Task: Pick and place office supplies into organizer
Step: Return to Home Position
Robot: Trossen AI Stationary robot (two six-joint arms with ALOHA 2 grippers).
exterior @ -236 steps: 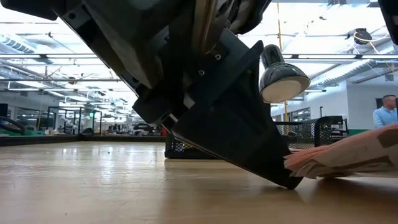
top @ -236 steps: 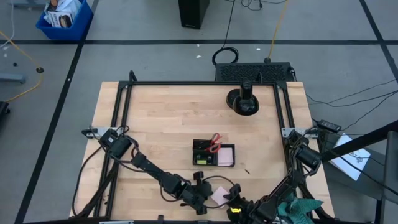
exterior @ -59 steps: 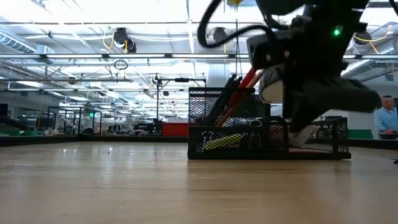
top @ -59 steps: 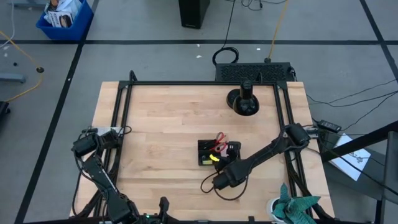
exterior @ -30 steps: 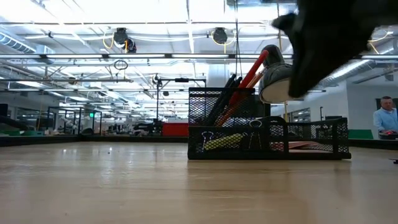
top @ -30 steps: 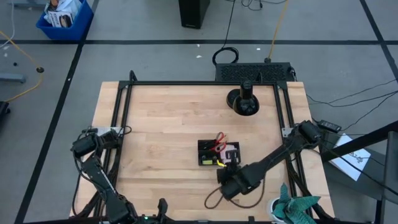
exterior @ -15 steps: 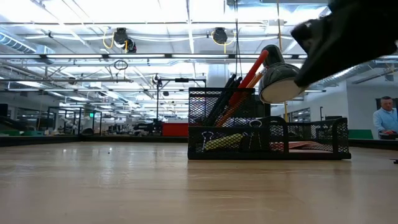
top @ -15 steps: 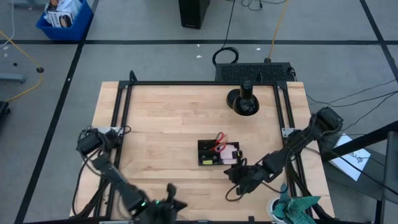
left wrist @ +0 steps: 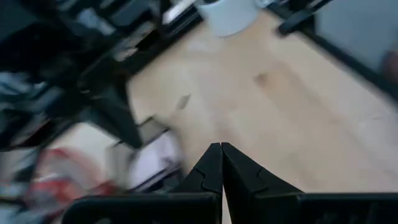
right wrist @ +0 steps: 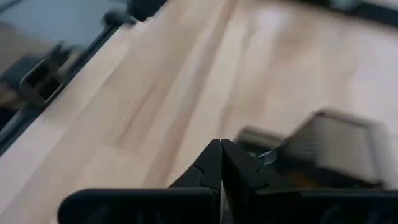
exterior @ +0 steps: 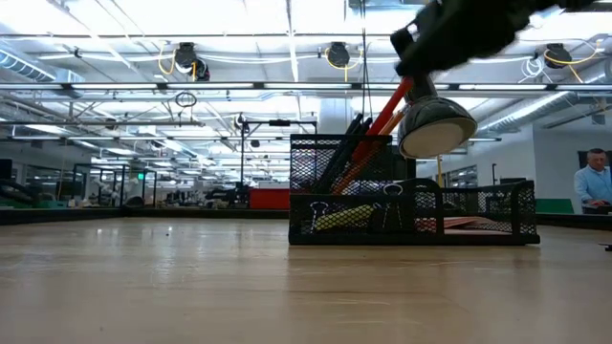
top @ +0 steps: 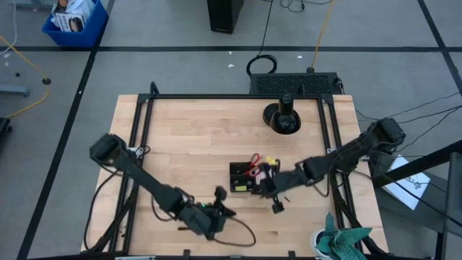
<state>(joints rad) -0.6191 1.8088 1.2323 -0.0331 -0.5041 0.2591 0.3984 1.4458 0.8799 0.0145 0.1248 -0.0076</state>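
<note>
The organizer (exterior: 478, 218) holds leaning scissors (exterior: 383, 118) and pens (exterior: 345, 145).

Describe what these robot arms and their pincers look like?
The left arm and right arm are slim, black and jointed, bulkier at the joints. A thin black cable loops off the left one. The left gripper and right gripper each have two dark, angular fingers that taper to a point.

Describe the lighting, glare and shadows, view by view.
High view: even overhead light on the table, no glare, no hard shadows. Low view: bright ceiling lights behind leave the black mesh organizer and the right arm backlit and dark; the table carries a soft sheen. Wrist views: the left gripper and right gripper, fingers shut, show dark against pale wood.
</note>
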